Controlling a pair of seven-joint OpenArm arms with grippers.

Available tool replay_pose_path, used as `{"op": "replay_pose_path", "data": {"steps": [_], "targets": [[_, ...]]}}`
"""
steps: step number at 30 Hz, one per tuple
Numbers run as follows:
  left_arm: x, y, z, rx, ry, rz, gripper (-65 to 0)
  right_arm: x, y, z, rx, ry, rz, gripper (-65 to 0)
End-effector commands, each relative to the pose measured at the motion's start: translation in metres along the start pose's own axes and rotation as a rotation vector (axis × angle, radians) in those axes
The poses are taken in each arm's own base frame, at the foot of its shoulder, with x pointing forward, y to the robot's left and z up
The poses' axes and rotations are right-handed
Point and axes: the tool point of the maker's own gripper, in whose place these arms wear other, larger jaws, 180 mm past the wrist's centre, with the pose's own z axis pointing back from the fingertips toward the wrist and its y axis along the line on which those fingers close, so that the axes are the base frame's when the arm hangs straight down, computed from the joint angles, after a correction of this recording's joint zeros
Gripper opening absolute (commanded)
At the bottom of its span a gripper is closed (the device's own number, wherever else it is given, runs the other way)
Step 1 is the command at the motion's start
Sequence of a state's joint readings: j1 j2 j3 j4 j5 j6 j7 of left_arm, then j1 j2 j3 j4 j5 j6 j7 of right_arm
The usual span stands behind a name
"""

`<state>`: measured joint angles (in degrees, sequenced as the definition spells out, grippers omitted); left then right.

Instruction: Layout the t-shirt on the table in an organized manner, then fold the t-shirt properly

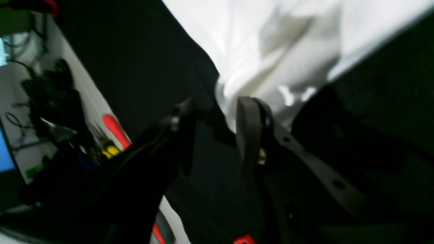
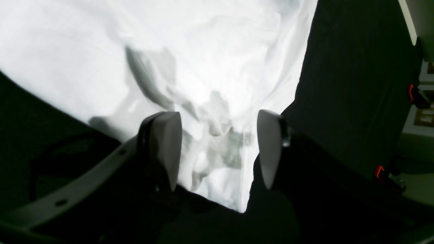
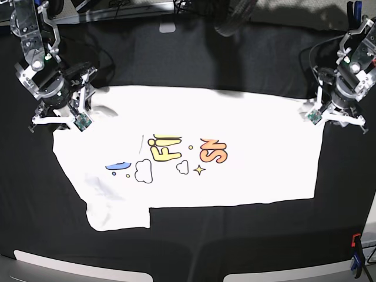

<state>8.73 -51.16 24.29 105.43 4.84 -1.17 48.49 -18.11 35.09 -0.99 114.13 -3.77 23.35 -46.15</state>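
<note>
The t-shirt (image 3: 235, 129) lies spread on the table (image 3: 247, 59) with its blue and yellow-orange print facing up. One sleeve at the left is bunched. My right gripper (image 3: 59, 113) hovers over that bunched sleeve. In the right wrist view the right gripper (image 2: 217, 149) is open, its dark fingers (image 2: 166, 149) standing either side of crumpled white cloth (image 2: 210, 128). My left gripper (image 3: 331, 110) is at the shirt's far right corner. In the left wrist view the left gripper (image 1: 217, 135) is open over black cloth, with the shirt's edge (image 1: 271, 67) just beyond the fingertips.
An orange and blue clamp (image 3: 355, 249) grips the table's near right edge, and red clamps (image 2: 412, 93) show along the edge in the right wrist view. Red-handled tools (image 1: 115, 130) and cables lie off the table past the left arm. A small white tag (image 3: 168, 27) sits at the far edge.
</note>
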Motion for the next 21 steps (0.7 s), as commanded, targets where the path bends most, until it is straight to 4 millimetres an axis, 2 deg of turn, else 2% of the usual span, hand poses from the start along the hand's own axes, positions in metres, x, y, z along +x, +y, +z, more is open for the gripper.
{"op": "replay_pose_path", "data": {"steps": [1,8,13,18,21], "targets": [[0.005,0.016,0.003,0.037,-0.021,-0.002,-46.0,0.007,-0.012,0.004,-0.033,-0.025,0.005,-30.8],[0.039,-0.001,0.008,-0.069,-0.199,0.114,-46.0,0.007,-0.012,0.004,-0.033,-0.026,0.005,-30.8],[0.04,0.002,0.003,-0.062,-0.201,0.123,-46.0,0.008,-0.012,0.004,-0.034,-0.031,0.005,-30.8],[0.043,-0.024,-0.005,-0.138,-0.193,0.147,-46.0,0.008,-0.012,0.004,-0.033,-0.035,0.005,-30.8],[0.047,-0.031,-0.013,-0.132,-0.187,0.16,-46.0,0.009,-0.012,0.004,-0.033,-0.036,0.005,-30.8]]}}
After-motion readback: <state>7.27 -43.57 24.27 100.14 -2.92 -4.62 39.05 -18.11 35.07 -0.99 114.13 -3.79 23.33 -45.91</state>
